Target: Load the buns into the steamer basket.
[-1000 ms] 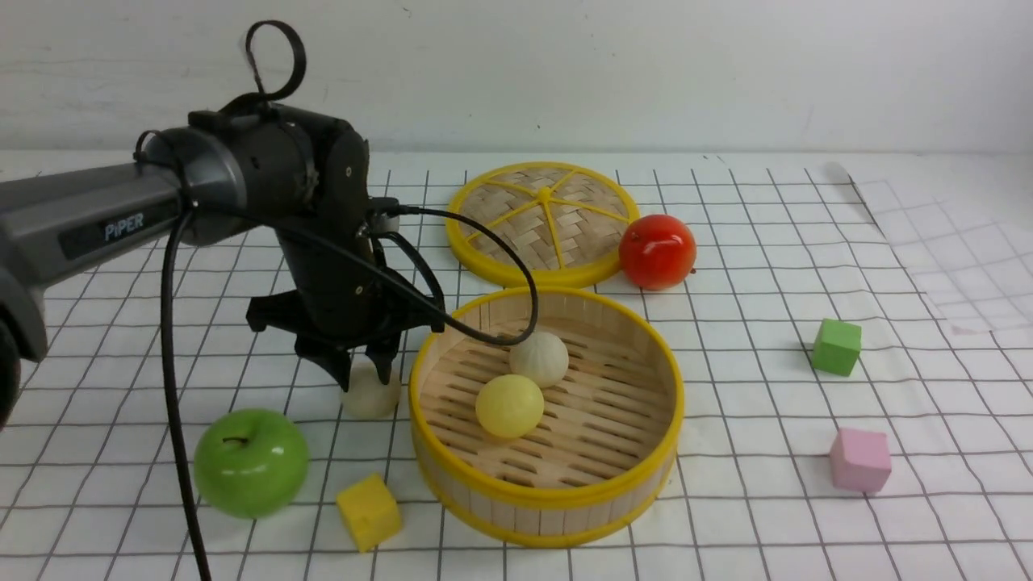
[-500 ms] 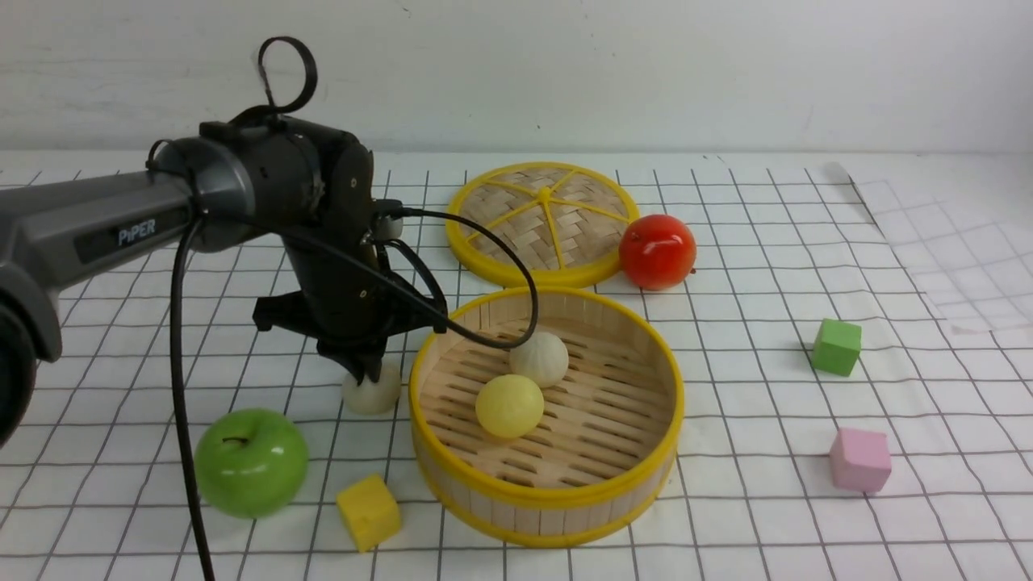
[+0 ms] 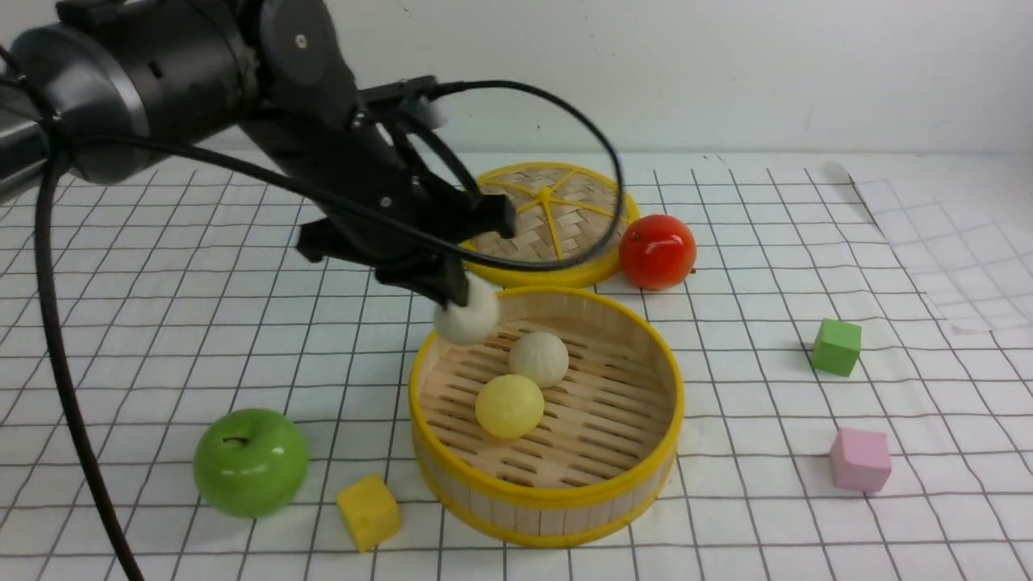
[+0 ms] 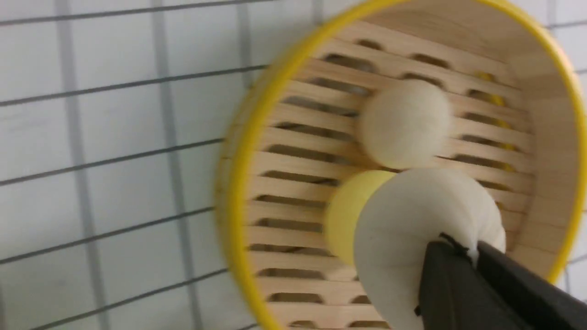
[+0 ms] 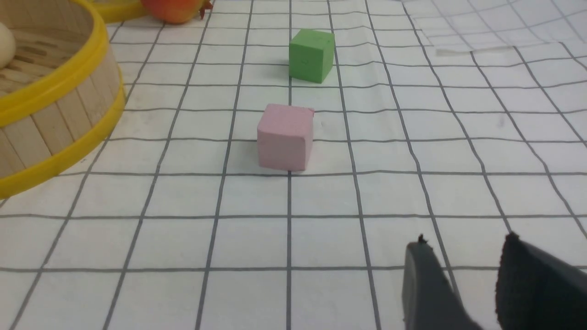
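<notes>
My left gripper point(image 3: 457, 295) is shut on a cream bun point(image 3: 468, 317), pinching its edge, and holds it in the air above the far left rim of the steamer basket point(image 3: 549, 494). In the left wrist view the held bun point(image 4: 412, 220) bulges out from the shut gripper point(image 4: 472, 250) over the basket's slatted floor point(image 4: 293, 165). Two more buns lie inside the basket: a cream one point(image 3: 539, 359) and a pale yellow one point(image 3: 509, 406). My right gripper point(image 5: 465, 240) stands open low over the gridded cloth with nothing between its fingers. The front view does not show it.
The flat woven lid point(image 3: 549, 222) lies behind the basket with a red pomegranate point(image 3: 657, 251) beside it. A green apple point(image 3: 251, 461) and a yellow cube point(image 3: 368, 512) sit front left. A green cube point(image 3: 836, 346) and a pink cube point(image 3: 861, 459) sit on the right.
The left gripper shut on the cream bun that lay on the cloth left of the basket. It then lifted the bun up and to the right, over the basket's rim.
</notes>
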{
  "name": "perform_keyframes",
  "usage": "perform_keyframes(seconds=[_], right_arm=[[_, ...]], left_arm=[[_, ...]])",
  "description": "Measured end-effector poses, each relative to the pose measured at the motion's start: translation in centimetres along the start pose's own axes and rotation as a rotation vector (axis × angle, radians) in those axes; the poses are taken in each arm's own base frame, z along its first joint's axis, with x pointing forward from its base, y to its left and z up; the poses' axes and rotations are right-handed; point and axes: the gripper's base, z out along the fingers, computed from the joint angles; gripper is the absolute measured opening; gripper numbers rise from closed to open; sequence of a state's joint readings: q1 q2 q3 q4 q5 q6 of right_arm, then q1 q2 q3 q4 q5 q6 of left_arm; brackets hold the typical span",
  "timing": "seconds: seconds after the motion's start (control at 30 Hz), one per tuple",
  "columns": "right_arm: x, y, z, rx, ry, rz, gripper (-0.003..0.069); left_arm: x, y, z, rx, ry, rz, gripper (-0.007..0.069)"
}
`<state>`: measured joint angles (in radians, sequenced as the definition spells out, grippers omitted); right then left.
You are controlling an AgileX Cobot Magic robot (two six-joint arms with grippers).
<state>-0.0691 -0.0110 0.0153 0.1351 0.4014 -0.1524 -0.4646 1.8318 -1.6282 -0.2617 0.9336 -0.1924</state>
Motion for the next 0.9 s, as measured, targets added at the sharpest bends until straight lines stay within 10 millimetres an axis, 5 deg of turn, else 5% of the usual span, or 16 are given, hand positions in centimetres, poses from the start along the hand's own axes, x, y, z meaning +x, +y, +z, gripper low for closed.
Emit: perform_keyframes(seconds=[0.23,0.37,0.5,0.73,0.87,0.9], right_arm=[[0.0,0.0,0.0,0.0,-0.001,0.0,0.0239],[0.0,0.0,0.0,0.0,-0.001,0.0,0.0239],[0.0,0.0,0.0,0.0,-0.001,0.0,0.0239],[0.0,0.0,0.0,0.0,-0.001,0.0,0.0239],[0.0,0.0,0.0,0.0,-0.001,0.0,0.0239],[0.0,0.0,0.0,0.0,-0.001,0.0,0.0239]], left_arm=[[2.4,-4.3,6.4,0.048,0.074,0.089,-0.0005],[3.2,-4.5,9.7,0.036,0.105,0.085,0.0022],[3.3,-4.1,10.5,0.015,0.106,0.066,0.0096],[3.1,-4.6,7.9,0.015,0.098,0.09,0.0331],[2.8,-5.4,2.4,0.026,0.058,0.161,0.0405],[2.7,-5.9,-0.9,0.033,0.028,0.188,0.0414]])
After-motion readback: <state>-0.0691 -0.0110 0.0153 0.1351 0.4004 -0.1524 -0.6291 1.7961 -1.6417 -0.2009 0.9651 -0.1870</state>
